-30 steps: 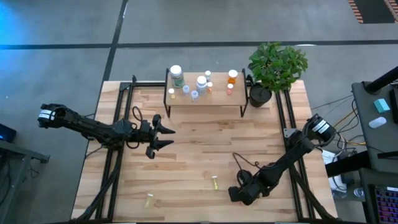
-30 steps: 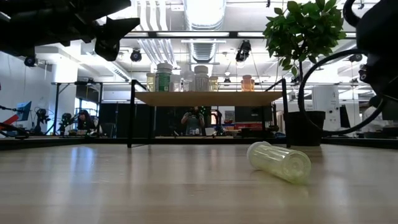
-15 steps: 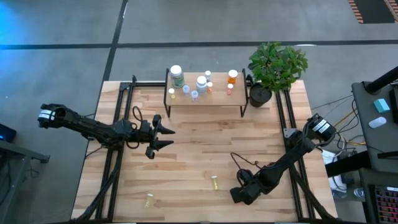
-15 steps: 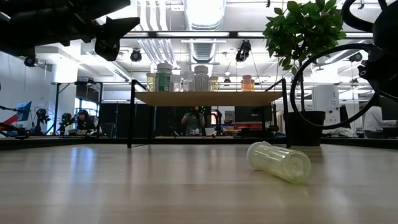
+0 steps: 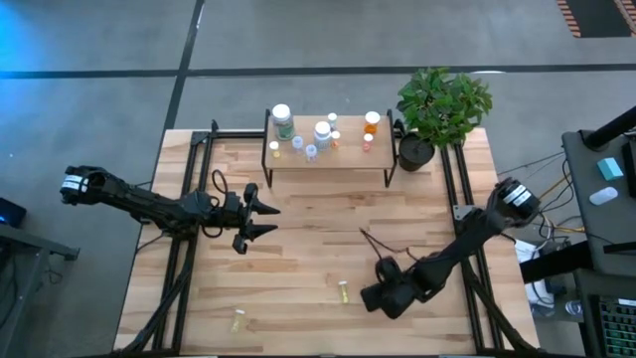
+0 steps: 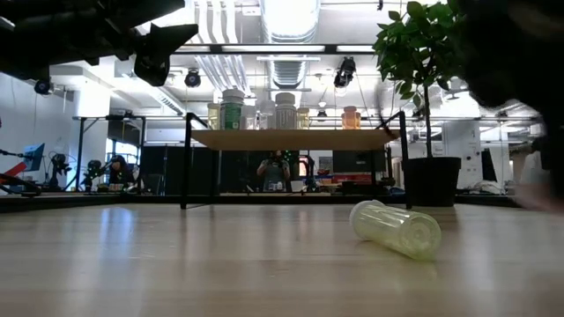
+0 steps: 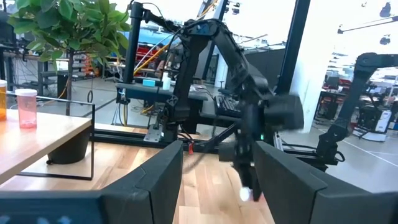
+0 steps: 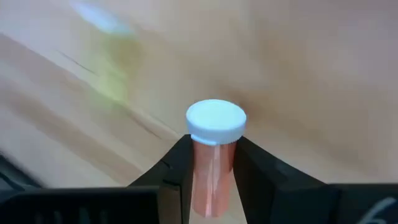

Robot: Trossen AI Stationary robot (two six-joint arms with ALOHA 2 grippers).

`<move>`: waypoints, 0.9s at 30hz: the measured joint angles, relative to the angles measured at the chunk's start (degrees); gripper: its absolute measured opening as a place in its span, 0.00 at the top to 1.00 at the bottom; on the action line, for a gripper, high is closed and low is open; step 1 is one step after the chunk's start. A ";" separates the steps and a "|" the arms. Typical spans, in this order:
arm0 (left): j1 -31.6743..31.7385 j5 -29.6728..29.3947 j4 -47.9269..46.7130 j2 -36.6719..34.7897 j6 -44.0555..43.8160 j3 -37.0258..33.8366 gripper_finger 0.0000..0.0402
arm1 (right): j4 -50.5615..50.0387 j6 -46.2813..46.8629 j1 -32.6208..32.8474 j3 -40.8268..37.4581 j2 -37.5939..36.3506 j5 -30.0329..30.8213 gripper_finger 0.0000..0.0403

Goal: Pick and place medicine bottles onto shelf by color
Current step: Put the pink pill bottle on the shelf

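Now right hand (image 8: 211, 177) w/ orange bottle (image 8: 213, 155), shifted back twd shelf.

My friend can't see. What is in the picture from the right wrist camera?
The right hand grips a small orange bottle with a white cap between its two dark fingers. Below it is the light wooden table, with a blurry yellowish bottle farther off.

Wooden table (image 5: 318, 239): two yellowish vials (image 5: 342, 290) lying near front; shelf (image 5: 328, 156), potted plant (image 5: 417, 149) at back.
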 joint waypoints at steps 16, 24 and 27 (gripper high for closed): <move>-0.01 0.00 -0.02 0.00 0.00 -0.09 0.55 | -5.60 -55.27 -11.16 7.90 -11.64 53.60 0.79; -0.02 0.00 -0.04 0.00 0.25 -0.22 0.55 | -4.79 -60.05 -22.02 4.17 -13.38 58.92 0.79; 0.00 0.00 -0.04 0.00 0.52 -0.22 0.55 | -1.64 -60.45 -24.53 0.82 -15.18 59.79 0.79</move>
